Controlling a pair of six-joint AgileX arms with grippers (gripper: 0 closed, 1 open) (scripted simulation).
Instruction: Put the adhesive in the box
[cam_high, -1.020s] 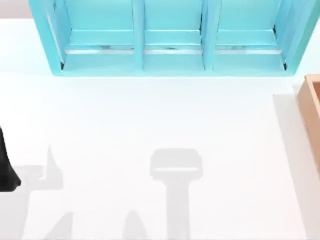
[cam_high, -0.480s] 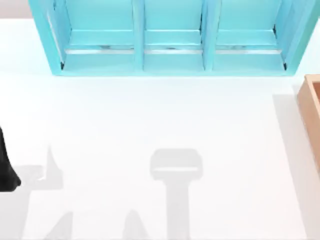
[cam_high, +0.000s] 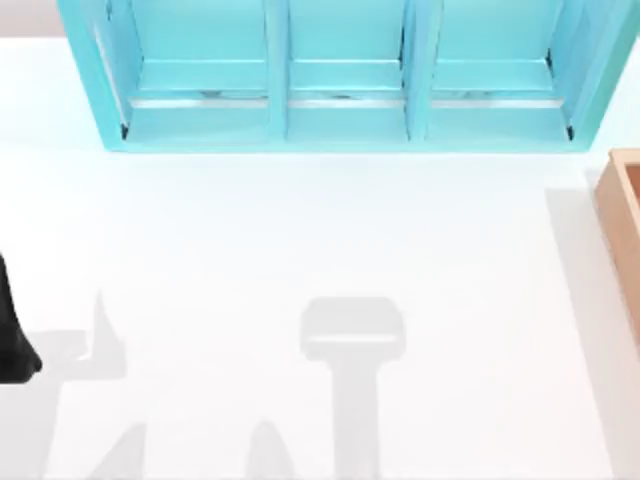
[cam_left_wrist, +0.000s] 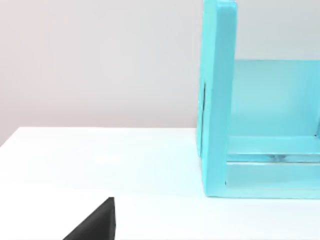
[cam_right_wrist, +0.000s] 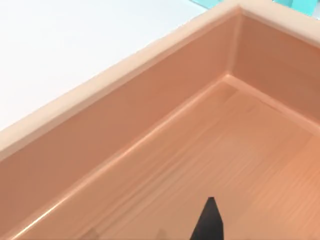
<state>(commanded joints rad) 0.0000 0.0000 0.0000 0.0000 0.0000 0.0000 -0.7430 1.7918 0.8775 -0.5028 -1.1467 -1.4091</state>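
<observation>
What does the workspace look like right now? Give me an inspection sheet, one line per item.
Surface: white table, arm shadows on it.
Job's things: wooden box at the table's right edge.
Clutter: nothing seen.
Hands: right hand over the box's inside; left hand parked by the table's left edge.
Cables: nothing seen.
Surroundings: teal three-bay shelf along the table's far side; plain wall behind.

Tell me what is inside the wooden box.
The box shows bare reddish-brown floor and walls, with a dark fingertip above them. No glue bottle in the visible part; the rest lies out of frame.
</observation>
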